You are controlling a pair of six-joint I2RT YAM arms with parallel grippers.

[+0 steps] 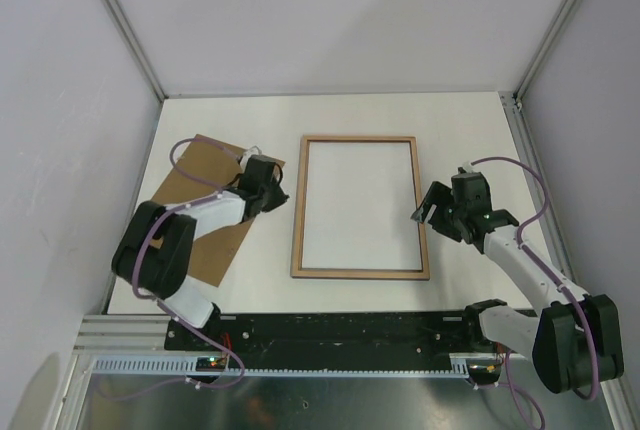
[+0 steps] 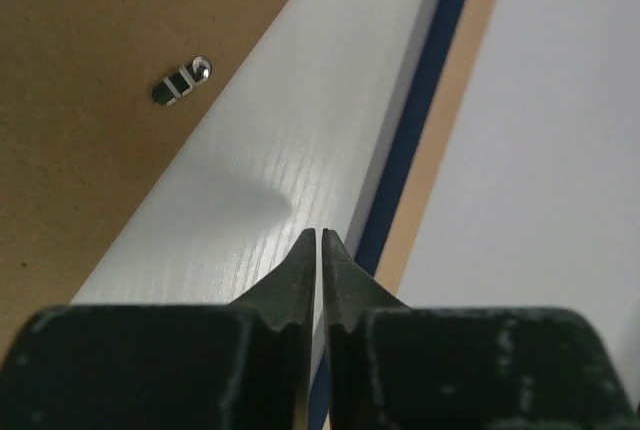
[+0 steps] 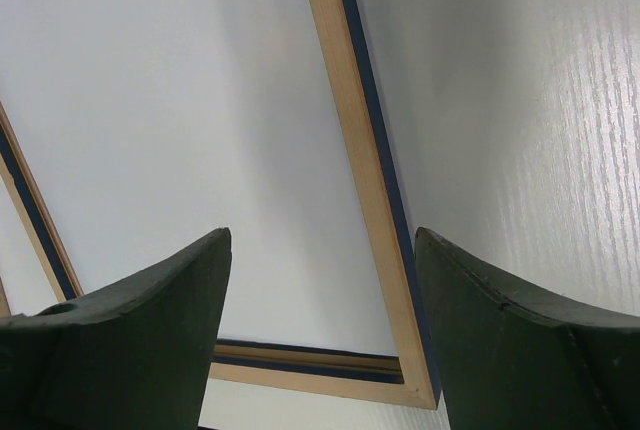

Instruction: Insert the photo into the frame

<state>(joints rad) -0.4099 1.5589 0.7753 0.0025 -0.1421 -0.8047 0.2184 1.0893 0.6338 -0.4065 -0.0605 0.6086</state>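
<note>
Left gripper (image 2: 318, 242): the jaws are drawn almost together, with only a slit left between them; nothing is held.
Right gripper (image 3: 322, 235): the jaws are spread wide and nothing is gripped.
Below the left gripper: a bare strip of table (image 1: 460, 140) is seen under the fingertips, between the frame and the board.
Below the right gripper: the frame's right rail and near right corner are framed between the open jaws.
Frame (image 1: 298, 200): it is laid flat, wood side up, with its long axis running away from the arm bases. It lies inward of both grippers, between them.
Photo (image 1: 360, 205): a smooth white sheet fills the opening. It is judged to be the photo lying face down; the printed side cannot be seen.
Board (image 1: 200, 220): it is found outward of the left gripper, with a metal tab (image 2: 183, 80) on its surface.
Nearer arm: the right one is judged nearer the frame, the left one nearer the board.
</note>
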